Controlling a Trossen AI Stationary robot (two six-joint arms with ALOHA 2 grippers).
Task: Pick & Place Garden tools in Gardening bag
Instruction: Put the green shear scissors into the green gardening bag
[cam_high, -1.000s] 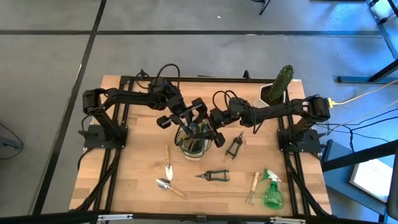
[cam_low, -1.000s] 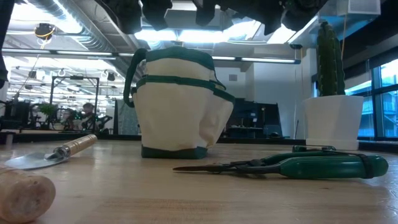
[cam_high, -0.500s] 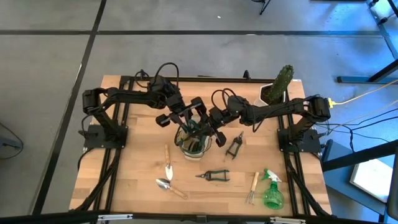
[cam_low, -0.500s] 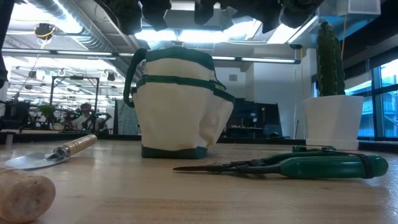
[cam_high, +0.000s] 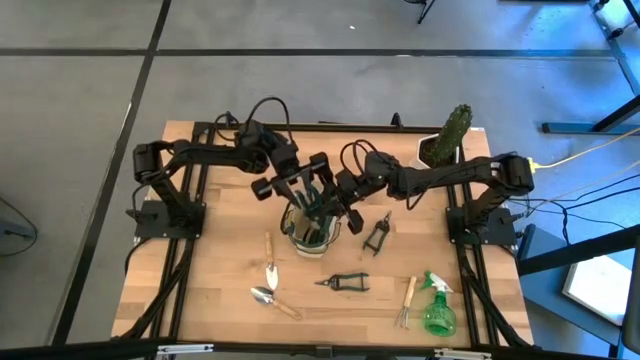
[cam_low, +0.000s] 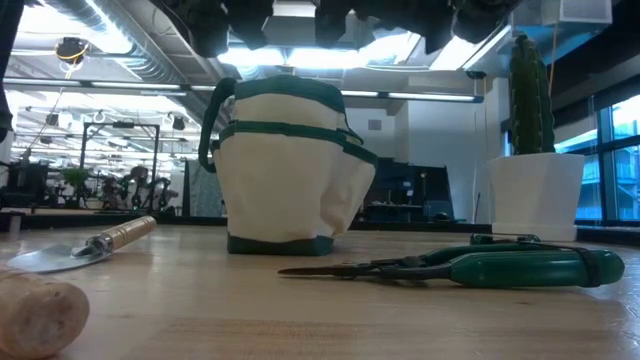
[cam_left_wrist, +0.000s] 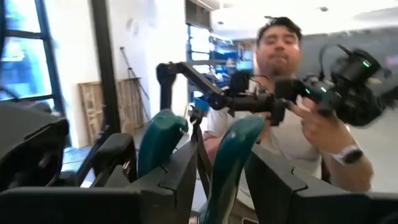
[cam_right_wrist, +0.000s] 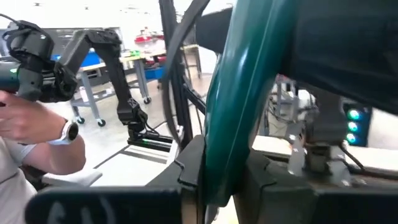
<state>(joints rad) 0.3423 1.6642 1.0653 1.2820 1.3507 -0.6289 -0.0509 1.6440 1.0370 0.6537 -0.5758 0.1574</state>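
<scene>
**Helper:** While both arms hang over the bag, what matters most?

**Me:** My right tool is pinched shut on a green handle, right above the bag. My left tool is also just above the bag, its fingers parted. A green handle stands loosely between them, with a gap on one side. I judge that piece is going in, so I should lift straight up without snagging it or the strap.

**Helper:** Where is it tight?

**Me:** Right over the bag, because the two tools nearly touch there. The black shears lie just beside the bag. The small pruner and the two trowels lie on the near side of it. Farther from the bag, by the counter edge, are the fork and spray bottle. The cactus stands well behind the bag.
</scene>
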